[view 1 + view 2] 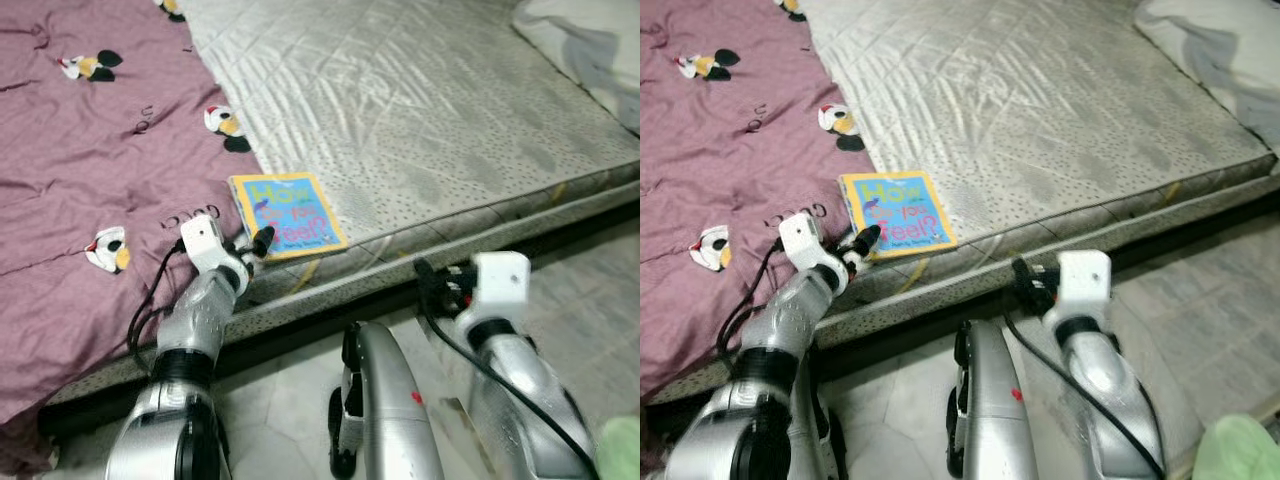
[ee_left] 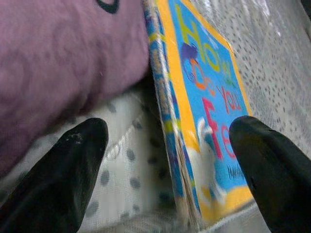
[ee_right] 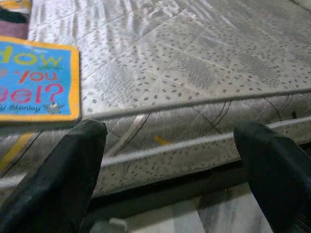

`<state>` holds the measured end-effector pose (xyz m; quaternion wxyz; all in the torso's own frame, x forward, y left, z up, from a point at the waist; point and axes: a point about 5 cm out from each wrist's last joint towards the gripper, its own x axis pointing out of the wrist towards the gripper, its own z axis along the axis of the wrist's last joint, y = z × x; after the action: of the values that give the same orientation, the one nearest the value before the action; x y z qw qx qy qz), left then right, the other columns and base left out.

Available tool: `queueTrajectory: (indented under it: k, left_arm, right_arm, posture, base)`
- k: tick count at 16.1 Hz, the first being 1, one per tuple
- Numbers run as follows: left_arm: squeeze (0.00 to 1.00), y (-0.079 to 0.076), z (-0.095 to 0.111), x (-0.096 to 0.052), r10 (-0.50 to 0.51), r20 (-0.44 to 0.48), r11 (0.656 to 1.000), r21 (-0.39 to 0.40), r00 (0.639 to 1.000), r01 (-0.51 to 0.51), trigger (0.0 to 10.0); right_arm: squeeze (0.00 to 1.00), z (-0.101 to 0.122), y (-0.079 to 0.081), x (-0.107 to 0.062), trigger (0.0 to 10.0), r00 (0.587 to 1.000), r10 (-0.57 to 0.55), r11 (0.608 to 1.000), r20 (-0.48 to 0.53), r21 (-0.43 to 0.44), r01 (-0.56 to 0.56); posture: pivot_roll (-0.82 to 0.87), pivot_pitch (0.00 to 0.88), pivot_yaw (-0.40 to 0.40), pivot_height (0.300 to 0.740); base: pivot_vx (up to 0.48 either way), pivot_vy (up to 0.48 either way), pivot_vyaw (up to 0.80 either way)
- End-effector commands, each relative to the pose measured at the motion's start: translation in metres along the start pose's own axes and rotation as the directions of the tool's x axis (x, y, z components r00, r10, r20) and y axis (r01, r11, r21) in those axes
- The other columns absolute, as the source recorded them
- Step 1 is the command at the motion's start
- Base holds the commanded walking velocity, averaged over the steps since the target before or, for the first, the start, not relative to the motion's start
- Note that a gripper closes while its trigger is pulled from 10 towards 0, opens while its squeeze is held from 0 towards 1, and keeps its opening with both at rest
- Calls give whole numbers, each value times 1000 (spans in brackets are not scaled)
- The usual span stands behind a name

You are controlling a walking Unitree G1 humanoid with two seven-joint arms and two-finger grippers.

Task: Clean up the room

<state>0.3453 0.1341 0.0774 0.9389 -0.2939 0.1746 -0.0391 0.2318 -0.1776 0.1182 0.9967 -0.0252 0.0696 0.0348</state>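
Here, you are looking down at a bare grey mattress (image 1: pixel 430 110) with a purple blanket (image 1: pixel 90 170) spread over its left part. A picture book (image 1: pixel 288 214), blue with a yellow border, lies flat near the mattress's front edge, just beside the blanket's edge. Your left gripper (image 2: pixel 167 160) sits at the book's near corner, its two black fingers (image 2: pixel 63 174) spread wide on either side of the book's edge, closed on nothing. Your right gripper (image 3: pixel 170 160) hovers in front of the mattress's side, well to the right of the book, its fingers also wide apart and empty. Pale floor tiles (image 1: pixel 590 290) lie below the bed.
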Motion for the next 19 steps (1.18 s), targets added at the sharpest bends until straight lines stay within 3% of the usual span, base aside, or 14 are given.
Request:
queueTrajectory:
  k: [1,4,7,8,9,12,14,16,19]
  left_arm:
    - [0,-2,-5,2,-4,-16,1000,-21,1000,4,10000]
    - [0,4,-1,7,12,-29,999,-52,1000,-13,10000]
    - [0,5,-5,10,2,-98,998,-65,995,-8,10000]
    - [0,5,-7,12,-7,-117,994,-105,993,-5,2431]
    - [0,5,-6,12,-5,-120,995,-102,993,-8,0]
    - [0,3,1,15,-9,-98,992,-124,995,-3,0]
    - [0,5,9,17,-2,-79,986,-166,997,-11,0]
    - [0,7,12,17,2,-72,980,-198,997,-16,0]
    - [0,9,20,17,-13,-59,974,-228,998,0,0]
  right_arm:
    - [0,-1,-9,-9,10000,1000,-19,1000,-18,-11,19]
    - [0,-1,-18,-17,10000,998,-51,998,-31,-23,50]
    - [0,3,-13,-17,10000,999,-33,999,-27,-16,32]
    - [0,7,-5,-16,10000,999,30,999,-21,30,-30]
    - [0,9,0,-16,10000,997,70,996,-14,48,-69]
    - [0,15,19,-23,10000,960,280,952,-18,135,-275]
    - [0,14,28,-31,10000,904,426,887,-51,219,-406]
    - [0,14,30,-32,10000,881,470,866,-58,224,-447]
    - [0,18,30,-25,10000,888,456,877,-58,197,-437]
  posture:
    - [-206,199,-107,515]
    - [-230,205,-108,515]
    - [-235,208,-113,515]
    - [-249,207,-115,515]
    - [-255,207,-114,515]
    - [-270,203,-109,515]
    - [-268,200,-107,515]
    - [-264,199,-105,515]
    - [-252,198,-95,515]
  base:
    - [0,0,0]
    - [0,0,0]
    - [0,0,0]
    - [0,0,0]
    - [0,0,0]
    - [0,0,0]
    - [0,0,0]
    - [0,0,0]
    - [0,0,0]
